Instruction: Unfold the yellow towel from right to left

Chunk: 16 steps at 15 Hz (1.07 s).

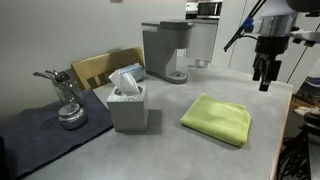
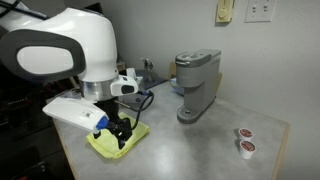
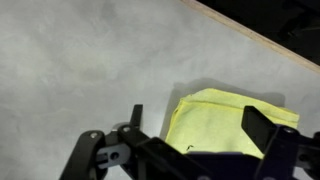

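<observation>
over the grey table point(image 1: 170, 150): spread gripper point(image 1: 265, 72) above folded yellow towel point(image 1: 216, 120)

its fingers hold nothing. the towel lies near the table edge. i'd pinch only the top layer at its free side, then sweep it low across. bare room lies toward the tissue box point(image 1: 128, 102); the coffee maker point(image 1: 165, 50) stands well apart.

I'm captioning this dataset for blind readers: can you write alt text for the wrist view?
A folded lime-yellow towel lies on a grey table, framed by the dark fingers of the open gripper at the bottom of the picture. The table's edge runs diagonally across the upper right corner.
</observation>
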Each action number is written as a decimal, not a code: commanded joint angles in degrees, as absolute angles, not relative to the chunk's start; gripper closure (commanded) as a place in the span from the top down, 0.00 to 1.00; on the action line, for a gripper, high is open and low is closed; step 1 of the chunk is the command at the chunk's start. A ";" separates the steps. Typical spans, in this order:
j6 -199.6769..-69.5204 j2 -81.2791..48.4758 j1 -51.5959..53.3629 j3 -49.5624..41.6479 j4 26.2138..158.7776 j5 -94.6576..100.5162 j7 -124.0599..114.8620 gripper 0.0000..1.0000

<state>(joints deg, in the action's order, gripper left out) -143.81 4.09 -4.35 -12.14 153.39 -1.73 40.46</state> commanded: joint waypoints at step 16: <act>-145.59 -7.47 -4.29 -7.60 147.74 -43.37 60.12 1.00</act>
<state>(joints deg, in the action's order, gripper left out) -149.16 -4.25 -3.00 -7.44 151.12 -38.96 55.57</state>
